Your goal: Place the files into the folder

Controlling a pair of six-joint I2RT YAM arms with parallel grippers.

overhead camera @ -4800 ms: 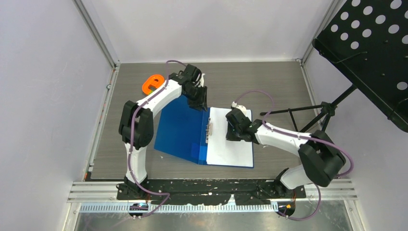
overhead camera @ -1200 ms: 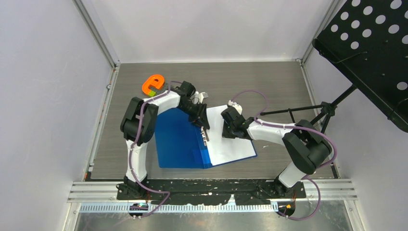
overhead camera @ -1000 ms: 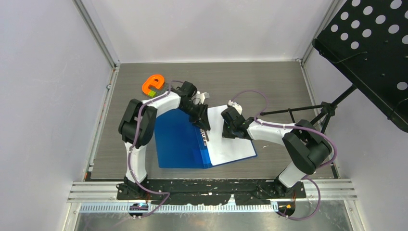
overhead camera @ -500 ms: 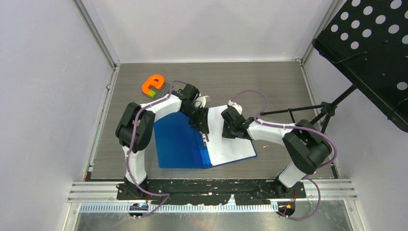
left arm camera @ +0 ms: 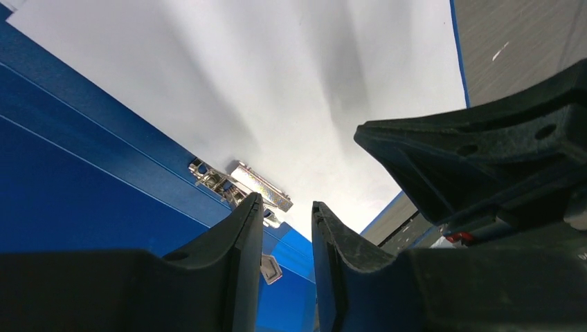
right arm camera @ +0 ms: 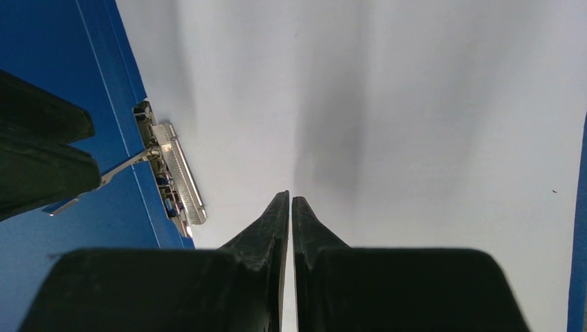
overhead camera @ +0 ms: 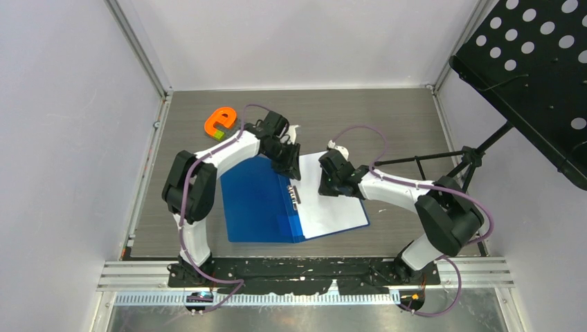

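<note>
I'm looking down on the grey table (overhead camera: 387, 124), where the blue folder (overhead camera: 256, 200) is lying open, its spine running away from me and leaning slightly left at the far end. The white paper (overhead camera: 336, 211) is lying flat on the folder's right half, its long edge along the spine.

My left gripper (left arm camera: 285, 204) is hanging over the far end of the folder's spine. Its fingers (left arm camera: 249, 214) are standing a narrow gap apart, with a small metal tab (left arm camera: 270, 268) showing in that gap. They are not pinching it.

My right gripper (right arm camera: 291, 197) is sitting over the paper toward the folder's far edge, fingers closed together on nothing, tips seemingly pressing the sheet.

The metal clip (left arm camera: 242, 181) is lying lengthwise along the folder's spine, just ahead of the left fingers, so I'm judging the left arm nearer it. Whether the sheet's edge is tucked under the clip, I cannot tell.
</note>
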